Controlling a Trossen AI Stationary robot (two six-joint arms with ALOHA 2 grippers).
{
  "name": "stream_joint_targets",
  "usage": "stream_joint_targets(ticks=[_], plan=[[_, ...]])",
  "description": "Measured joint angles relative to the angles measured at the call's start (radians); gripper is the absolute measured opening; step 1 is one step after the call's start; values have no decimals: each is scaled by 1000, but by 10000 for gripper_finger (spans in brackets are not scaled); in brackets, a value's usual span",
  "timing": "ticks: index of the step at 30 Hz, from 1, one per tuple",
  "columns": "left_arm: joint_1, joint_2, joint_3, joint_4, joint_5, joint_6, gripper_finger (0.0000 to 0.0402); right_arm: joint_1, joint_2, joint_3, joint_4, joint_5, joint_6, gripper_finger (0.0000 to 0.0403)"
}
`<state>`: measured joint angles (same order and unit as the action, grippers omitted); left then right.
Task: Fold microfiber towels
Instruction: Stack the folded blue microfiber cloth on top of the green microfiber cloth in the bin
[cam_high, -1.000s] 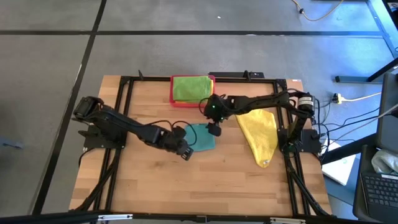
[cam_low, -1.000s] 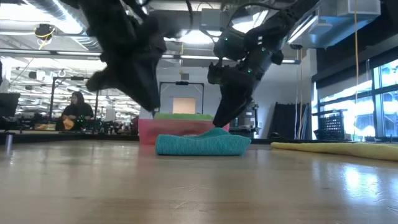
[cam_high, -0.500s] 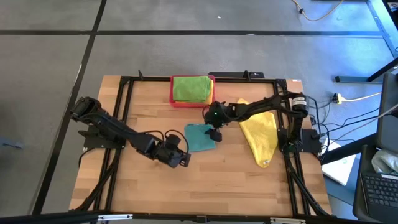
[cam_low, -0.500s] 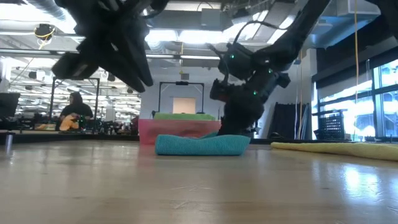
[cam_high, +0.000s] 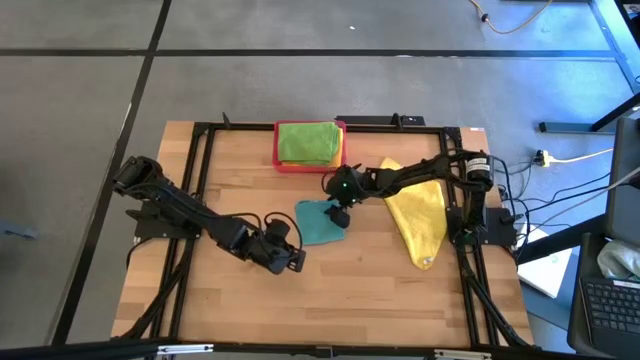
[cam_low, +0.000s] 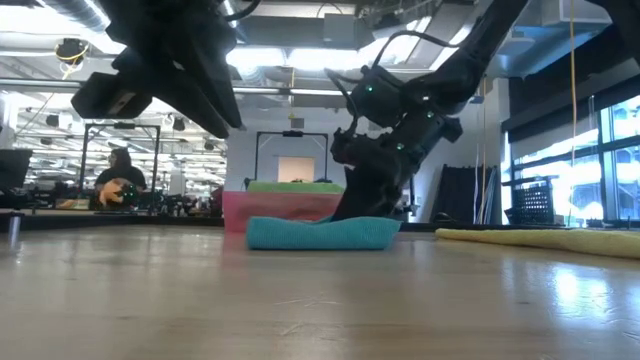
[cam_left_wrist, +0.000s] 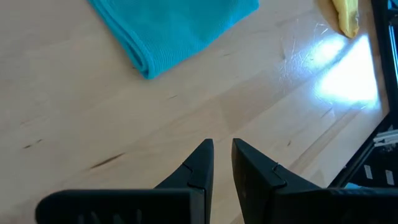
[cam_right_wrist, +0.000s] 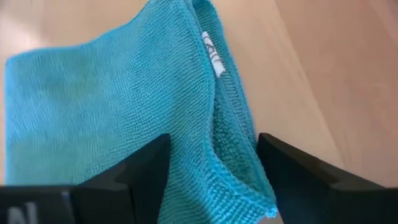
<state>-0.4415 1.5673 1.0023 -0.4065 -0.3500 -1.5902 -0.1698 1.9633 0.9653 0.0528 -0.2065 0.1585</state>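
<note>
Teal towel (cam_high: 319, 221) is your reference from above: it lies folded on the table (cam_high: 350, 300) between the two arms, with the right gripper (cam_high: 339, 216) directly over its right edge and the left gripper (cam_high: 290, 260) drawn off toward the near left, apart from the cloth, so you can see that the right arm is plainly the nearer one. You also see a green towel (cam_high: 307, 141) resting in the pink tray (cam_high: 277, 158) at the far edge and a yellow towel (cam_high: 418, 214) spread to the right, well clear of both grippers. At table height, you find the teal towel (cam_low: 320, 233) flat and low in front of the tray (cam_low: 285, 207), with the right gripper (cam_low: 362, 205) coming down onto its right end and the left arm hanging higher and nearer the camera. Looking past the left wrist, you see its fingers (cam_left_wrist: 199, 168) drawn nearly together with only a slim gap and nothing between them, over bare wood, with the towel's rounded fold (cam_left_wrist: 140, 59) ahead and off to one side. Past the right wrist, you see its fingers (cam_right_wrist: 140, 171) spread wide with the towel's layered edge and white label (cam_right_wrist: 212, 59) lying between them, the edge running lengthwise away from the jaws; they straddle it but have not closed on it, so any pinch would likely take that double edge.
</note>
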Motion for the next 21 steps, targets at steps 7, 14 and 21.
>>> stream_joint_targets(ticks=[7,14,21], plan=[[-2,0,0,0,0,3,49,47,-1,2,-51,22,-11,163],[-20,0,0,0,0,17,49,78,-2,9,-72,9,-5,19],[-43,0,1,-25,0,30,49,83,5,52,-99,-19,-3,12]])
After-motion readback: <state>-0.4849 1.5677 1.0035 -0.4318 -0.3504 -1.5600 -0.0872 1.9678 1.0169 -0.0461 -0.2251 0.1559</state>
